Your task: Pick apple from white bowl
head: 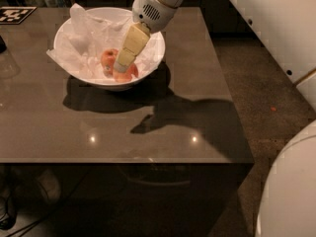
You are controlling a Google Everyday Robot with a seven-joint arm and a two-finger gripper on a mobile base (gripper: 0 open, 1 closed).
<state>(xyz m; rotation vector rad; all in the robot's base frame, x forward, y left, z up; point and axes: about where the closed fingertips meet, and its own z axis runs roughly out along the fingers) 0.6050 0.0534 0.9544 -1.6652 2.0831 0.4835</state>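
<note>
The white bowl [155, 53], lined with crumpled white paper, stands at the far left of the dark table. Two apples lie in it side by side. The orange-red apple [108, 59] with a pale patch is to the left. A second, redder apple [129, 75] lies nearer the front rim and is partly hidden. My gripper [120, 67] reaches down into the bowl from the upper right. Its pale yellow tip sits between the two apples, over the redder one's left side and just right of the orange-red one.
The dark glossy table [148, 127] ends at a front edge and a right edge, with brown floor [256, 93] beyond. A black-and-white marker tag [15, 14] lies at the far left corner. White robot body parts [291, 191] fill the right side.
</note>
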